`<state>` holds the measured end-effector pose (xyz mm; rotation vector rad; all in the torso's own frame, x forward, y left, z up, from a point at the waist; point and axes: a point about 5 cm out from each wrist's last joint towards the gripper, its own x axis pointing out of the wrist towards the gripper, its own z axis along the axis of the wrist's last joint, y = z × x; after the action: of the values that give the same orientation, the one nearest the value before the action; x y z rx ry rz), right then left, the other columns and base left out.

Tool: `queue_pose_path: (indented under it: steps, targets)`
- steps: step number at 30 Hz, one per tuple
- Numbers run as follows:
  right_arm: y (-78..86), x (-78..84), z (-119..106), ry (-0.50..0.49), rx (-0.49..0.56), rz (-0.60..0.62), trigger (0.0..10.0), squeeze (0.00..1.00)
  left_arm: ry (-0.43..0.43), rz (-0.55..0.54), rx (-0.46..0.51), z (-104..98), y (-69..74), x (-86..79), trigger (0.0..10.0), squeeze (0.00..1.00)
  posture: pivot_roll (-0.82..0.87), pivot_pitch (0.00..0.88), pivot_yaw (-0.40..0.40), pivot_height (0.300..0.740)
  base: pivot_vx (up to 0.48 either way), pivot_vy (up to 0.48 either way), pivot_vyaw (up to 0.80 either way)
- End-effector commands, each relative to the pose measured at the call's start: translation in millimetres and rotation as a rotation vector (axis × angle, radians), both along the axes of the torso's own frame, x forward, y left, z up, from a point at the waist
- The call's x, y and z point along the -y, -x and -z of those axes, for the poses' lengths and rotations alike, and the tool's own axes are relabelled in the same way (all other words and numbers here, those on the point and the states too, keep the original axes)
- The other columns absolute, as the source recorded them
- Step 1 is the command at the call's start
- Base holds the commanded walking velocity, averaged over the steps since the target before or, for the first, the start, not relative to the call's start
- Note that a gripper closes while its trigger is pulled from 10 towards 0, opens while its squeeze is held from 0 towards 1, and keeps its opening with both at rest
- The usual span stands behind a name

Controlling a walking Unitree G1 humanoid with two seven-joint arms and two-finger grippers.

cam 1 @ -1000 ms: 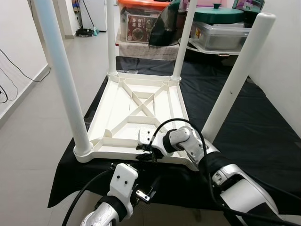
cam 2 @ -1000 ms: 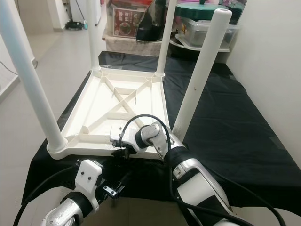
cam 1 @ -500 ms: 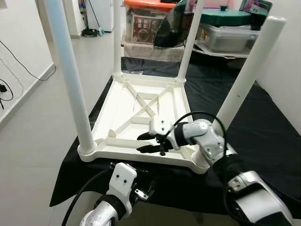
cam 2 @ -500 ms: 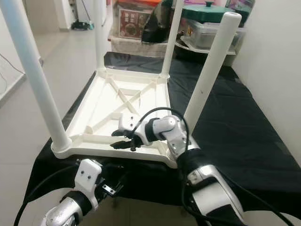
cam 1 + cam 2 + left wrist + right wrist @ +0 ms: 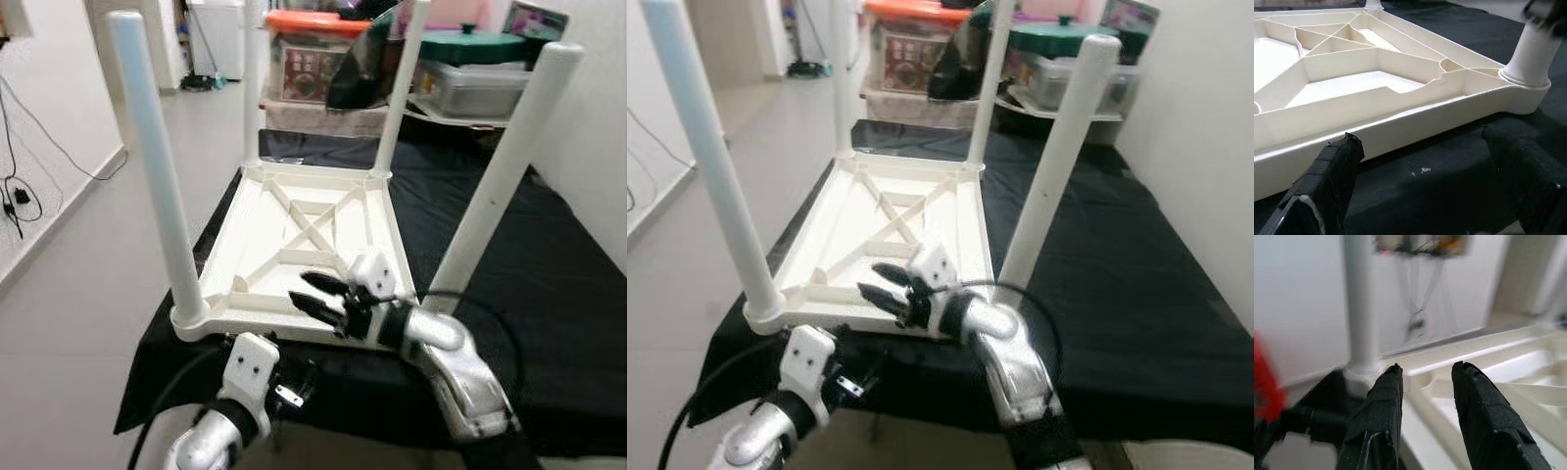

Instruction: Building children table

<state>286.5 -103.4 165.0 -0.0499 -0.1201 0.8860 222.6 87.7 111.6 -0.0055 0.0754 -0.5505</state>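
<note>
- Table (image 5: 294, 230), white plastic, lay upside down on black cloth (image 5: 529, 284) over a low surface, ribbed underside up, all four legs standing in their corner sockets.
- Right gripper (image 5: 318, 297) hovered over near rim of that underside, fingers spread, pinching nothing.
- Left gripper (image 5: 1420, 186) sat low at front edge, just beside rim and near left leg (image 5: 162, 196), fingers likewise apart and empty.
- Step in hand, judged: probably checking or seating legs, or readying to turn table upright.
- Done well: take hold on rim or stiff rib, not thin web between ribs; close squarely so smooth plastic cannot slip.
- Risk, judged: near right leg (image 5: 500, 176) looked tilted; best pressed straight along its socket, not sideways.
- Storage boxes (image 5: 323, 54) stood well behind.
</note>
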Motion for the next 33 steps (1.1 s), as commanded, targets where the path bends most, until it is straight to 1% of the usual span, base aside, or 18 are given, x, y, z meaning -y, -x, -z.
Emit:
queue_pose_path:
  steps: [1,3,5,6,7,8,9,10,12,13,15,16,17,18,20,25,29,33]
  targets:
    - [3.3,5.3,-8.3,-0.042,0.035,0.088,10.0,0.0,-0.014,0.001,-0.007,3.7,-1.5,-2.2,10.0,0.0,0.09,0.0,-0.051,0.74,0.0,0.0,0.0]
    - [12.7,14.7,-11.0,-0.047,0.068,0.208,10.0,0.0,-0.022,-0.002,-0.005,4.8,-4.1,-4.0,10.0,0.0,0.08,0.0,-0.038,0.74,0.0,0.0,0.0]
    - [15.1,17.4,-11.3,-0.045,0.073,0.234,10.0,0.0,-0.024,-0.004,-0.003,4.9,-4.7,-4.3,10.0,0.0,0.08,0.0,-0.038,0.74,0.0,0.0,0.0]
    - [16.4,18.9,-11.5,-0.045,0.075,0.248,10.0,0.27,-0.025,-0.004,-0.002,5.0,-5.0,-4.4,10.0,0.0,0.08,0.0,-0.038,0.74,0.0,0.0,0.0]
    - [24.8,27.8,-10.0,-0.041,0.086,0.316,10.0,1.0,-0.029,-0.01,0.002,5.4,-6.4,-5.6,10.0,0.0,0.07,0.0,-0.028,0.74,0.0,0.0,0.0]
    - [24.8,27.8,-10.0,-0.041,0.086,0.316,10.0,1.0,-0.029,-0.01,0.002,5.4,-6.4,-5.6,10.0,0.0,0.07,0.0,-0.028,0.74,0.0,0.0,0.0]
    - [33.9,36.3,-7.2,-0.032,0.086,0.386,10.0,1.0,-0.033,-0.016,0.006,5.8,-7.5,-6.5,10.0,0.0,0.07,0.0,-0.018,0.74,0.0,0.0,0.0]
    - [37.1,39.3,-5.9,-0.023,0.091,0.414,10.0,1.0,-0.034,-0.017,0.007,6.0,-8.1,-6.9,10.0,0.0,0.06,0.0,-0.018,0.74,0.0,0.0,0.0]
    - [40.4,40.5,-5.6,-0.019,0.09,0.436,10.0,1.0,-0.035,-0.018,0.008,6.2,-8.7,-7.2,10.0,0.0,0.06,0.0,-0.018,0.74,0.0,0.0,0.0]
    - [47.9,47.3,-3.4,0.015,0.097,0.512,10.0,1.0,-0.037,-0.019,0.009,6.6,-10.0,-7.7,10.0,0.0,0.06,0.0,-0.017,0.74,0.0,0.0,0.0]
    - [50.0,49.8,-3.2,0.025,0.104,0.539,10.0,1.0,-0.038,-0.019,0.009,6.7,-10.3,-7.9,10.0,0.0,0.06,0.0,-0.017,0.74,0.0,0.0,0.0]
    - [53.2,59.2,-2.8,0.037,0.113,0.639,10.0,0.0,-0.04,-0.019,0.009,6.8,-10.9,-8.3,10.0,0.0,0.06,0.0,-0.012,0.74,0.0,0.0,0.0]
    - [53.2,59.2,-2.8,0.037,0.113,0.639,10.0,0.0,-0.04,-0.019,0.009,6.8,-10.9,-8.3,10.0,0.0,0.06,0.0,-0.012,0.74,0.0,0.0,0.0]
    - [57.3,65.4,-2.5,0.049,0.112,0.71,10.0,0.0,-0.042,-0.018,0.011,7.1,-11.4,-8.9,10.0,0.0,0.06,0.0,-0.009,0.74,0.0,0.0,0.0]
    - [62.3,72.3,-2.0,0.072,0.111,0.789,10.0,0.0,-0.043,-0.017,0.011,7.6,-11.7,-9.4,10.0,0.0,0.06,0.0,-0.005,0.74,0.0,0.0,0.0]
    - [65.3,79.8,1.0,0.084,0.075,0.893,10.0,0.0,-0.043,-0.014,0.012,8.3,-11.9,-10.0,10.0,0.0,0.06,0.0,-0.002,0.74,0.0,0.0,0.0]
    - [61.7,78.0,-1.1,0.082,0.077,0.927,10.0,0.0,-0.045,-0.011,0.01,9.9,-12.2,-9.9,10.0,0.0,0.06,0.0,-0.005,0.74,0.0,0.0,0.0]
    - [47.8,66.7,-4.6,0.036,0.064,0.917,10.0,0.0,-0.042,-0.005,0.009,10.2,-12.0,-9.5,10.0,0.0,0.07,0.0,-0.007,0.74,0.0,0.0,0.0]
